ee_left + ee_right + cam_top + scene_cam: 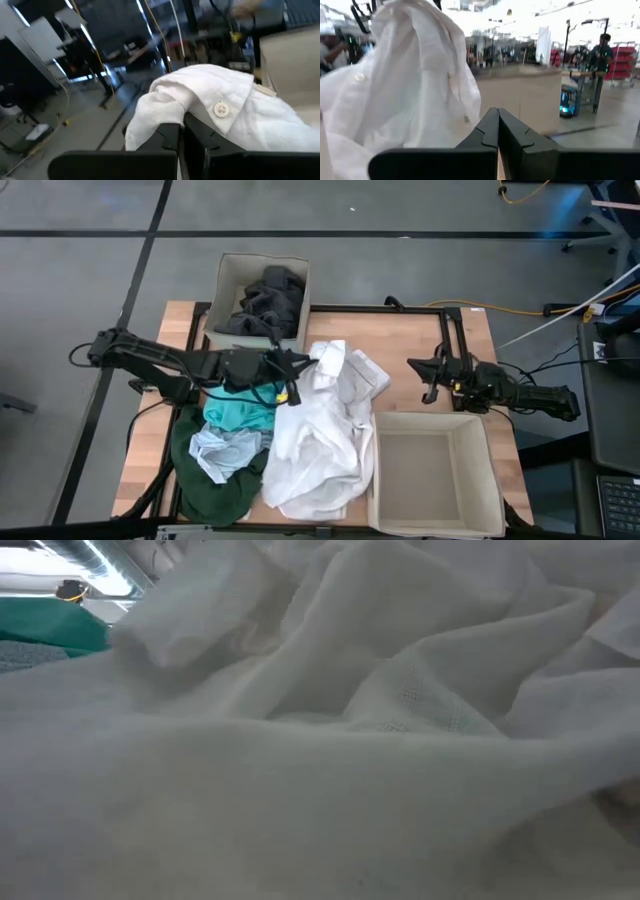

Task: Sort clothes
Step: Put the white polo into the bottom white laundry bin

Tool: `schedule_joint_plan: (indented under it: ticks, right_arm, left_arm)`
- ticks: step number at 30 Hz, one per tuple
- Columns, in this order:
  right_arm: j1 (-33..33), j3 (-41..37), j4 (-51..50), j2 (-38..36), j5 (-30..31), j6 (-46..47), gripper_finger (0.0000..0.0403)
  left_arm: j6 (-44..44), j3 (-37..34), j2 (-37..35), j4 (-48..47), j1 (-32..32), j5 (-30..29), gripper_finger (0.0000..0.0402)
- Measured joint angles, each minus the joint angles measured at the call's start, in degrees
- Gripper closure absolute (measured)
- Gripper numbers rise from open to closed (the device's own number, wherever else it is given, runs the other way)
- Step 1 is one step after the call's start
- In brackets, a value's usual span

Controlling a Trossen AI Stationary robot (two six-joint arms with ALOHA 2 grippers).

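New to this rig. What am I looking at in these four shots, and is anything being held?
Two dark robot arms at a wooden table, sorting clothes. The overhead picture shows everything; the table-level one is blocked by the white shirt; the other two come from wrist cameras. The left gripper is shut on that white shirt, lifting an edge. The right gripper is shut, empty, waiting near the empty beige box. The far beige box holds dark clothes. Teal, pale blue and dark green garments lie heaped.
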Motion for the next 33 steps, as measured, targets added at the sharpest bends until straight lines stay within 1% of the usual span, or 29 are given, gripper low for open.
schedule_joint_plan:
  ticks: [3, 10, 13, 16, 19, 21, 23, 26, 29, 33]
  right_arm:
    - [0.00, 0.00, 4.90, -0.01, 0.00, 0.05, 0.0397]
    - [0.01, 0.08, 17.25, 0.11, 0.02, 0.42, 0.0397]
    - [0.01, 1.65, 14.65, 1.91, 1.05, 0.10, 0.0391]
    - [0.02, 4.65, 12.47, 5.93, 1.01, 0.04, 0.0358]
    - [0.02, 6.91, 10.41, 12.60, 0.57, 0.07, 0.0300]
    - [0.02, 9.09, 10.77, 17.93, 0.55, -0.06, 0.0257]
    - [0.00, 11.87, 10.43, 23.73, 0.51, -0.71, 0.0217]
    - [0.00, 17.13, 6.64, 33.06, -0.75, -3.02, 0.0166]
    - [0.00, 23.37, 3.72, 43.71, -2.71, -6.63, 0.0130]
    - [0.00, 31.83, -0.69, 56.90, -3.03, -14.36, 0.0105]
  left_arm:
    - [1.56, 0.04, -0.10, 1.19, 0.01, -0.05, 0.0399]
    - [0.77, -0.14, -0.07, 0.83, -0.04, 1.81, 0.0398]
    - [-0.03, -0.15, -0.07, 0.27, -0.06, 3.85, 0.0398]
    - [-1.66, -0.15, -0.07, -1.38, -0.06, 5.54, 0.0397]
    - [-4.83, -0.15, -0.07, -4.39, -0.06, 6.65, 0.0397]
    - [-7.35, -0.17, -0.07, -7.20, -0.11, 6.68, 0.0397]
    - [-9.41, -0.17, -0.07, -9.96, -0.33, 6.67, 0.0397]
    - [-11.99, -0.20, -0.01, -12.55, -0.83, 6.66, 0.0397]
    - [-12.94, -0.20, 0.01, -13.22, -1.70, 6.67, 0.0397]
    - [-12.99, -0.20, 0.01, -13.32, -2.76, 6.69, 0.0396]
